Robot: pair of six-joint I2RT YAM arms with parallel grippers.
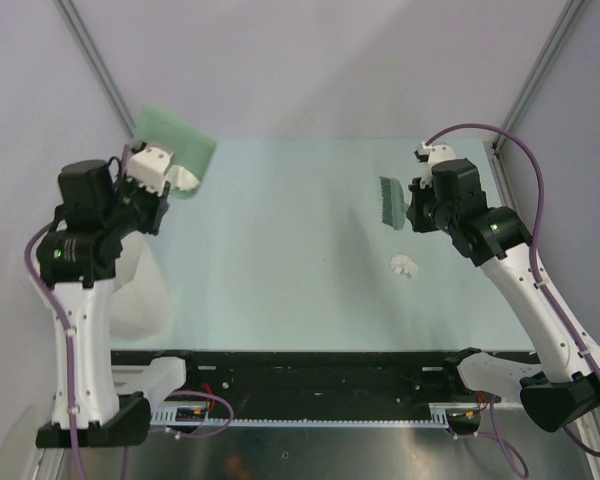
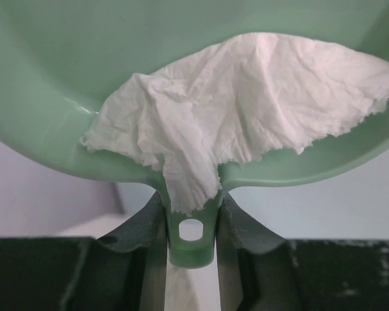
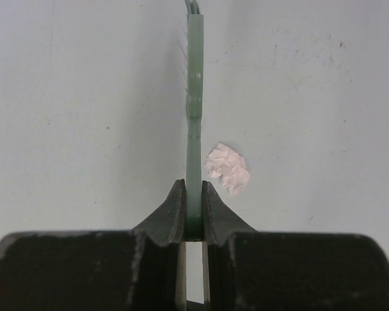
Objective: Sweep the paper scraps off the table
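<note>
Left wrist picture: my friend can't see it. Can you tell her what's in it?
A crumpled white paper scrap lies in a green dustpan, with one corner drooping over the handle. Two dark fingers pinch that handle from both sides at the bottom of the picture.

Plain grey walls (image 1: 310,60) close the far side, left and right, with slanted metal posts (image 1: 92,58) in both far corners; the light is soft and even.
</note>
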